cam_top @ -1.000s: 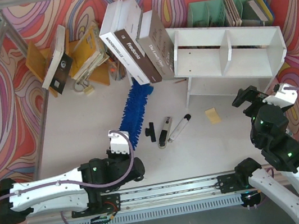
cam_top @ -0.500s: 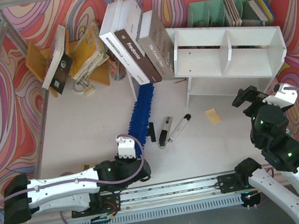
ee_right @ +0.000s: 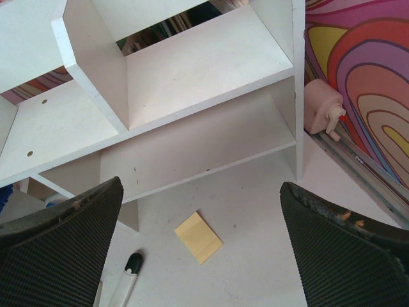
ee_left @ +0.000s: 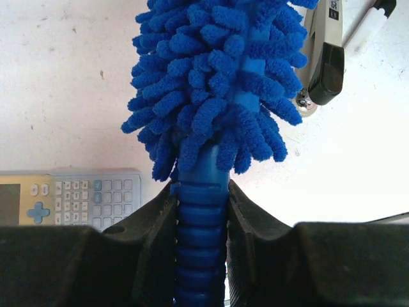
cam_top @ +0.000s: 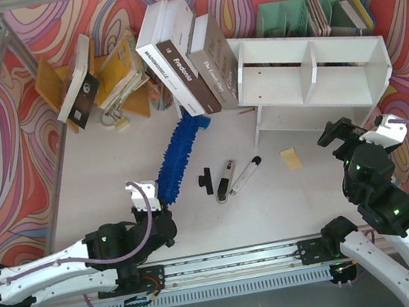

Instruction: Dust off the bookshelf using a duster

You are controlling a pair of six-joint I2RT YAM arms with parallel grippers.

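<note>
The bookshelf (cam_top: 309,78) had not moved. It sat well ahead and right of the left fingers (ee_left: 156,243) and straight ahead of the right fingers (ee_right: 57,236). The duster (cam_top: 176,154) was the change. Over the last second its handle end swung right, then back left with the left arm (cam_top: 59,266). The fluffy head ended up slanted away from the left fingers toward their right, on or just over the counter (cam_top: 97,163); we could not tell which. Its far tip sat at the foot of the leaning books (cam_top: 182,63), short of the bookshelf. The left fingers were clamped narrow on the ribbed blue handle, one on each side, with the fluff starting just past their tips. The right fingers stood wide and held nothing, same as before. We judged this a re-aim, not a dusting stroke. The grip looked secure, no shelf surface had been touched, and the head needed to go further right to reach the cubbies. Small stuff: a calculator (ee_left: 77,198) just left of the left fingers, a stapler (ee_left: 329,57) ahead to their right, and a sticky note (ee_right: 199,237) between the right fingers, short of the shelf.
</note>
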